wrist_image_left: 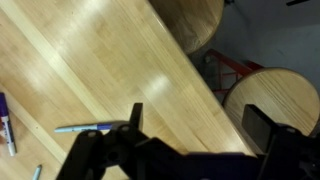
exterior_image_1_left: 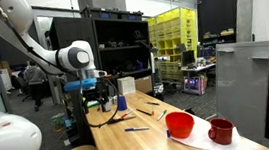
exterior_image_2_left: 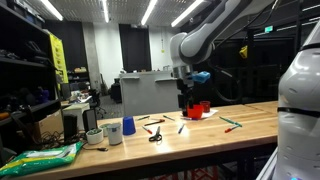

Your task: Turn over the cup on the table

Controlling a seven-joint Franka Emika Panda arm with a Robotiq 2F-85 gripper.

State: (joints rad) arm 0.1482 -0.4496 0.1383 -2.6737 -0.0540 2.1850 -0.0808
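The small blue cup stands on the light wood table towards one end, next to a white cup. It also shows in an exterior view. My gripper hangs above the table, well apart from the blue cup, and it shows in an exterior view too. In the wrist view the gripper is open and empty over the bare table near its edge. The blue cup is out of the wrist view.
A red bowl and a dark red mug sit at one end of the table. Scissors, pens and a marker lie on the wood. Round wooden stools stand beside the table edge.
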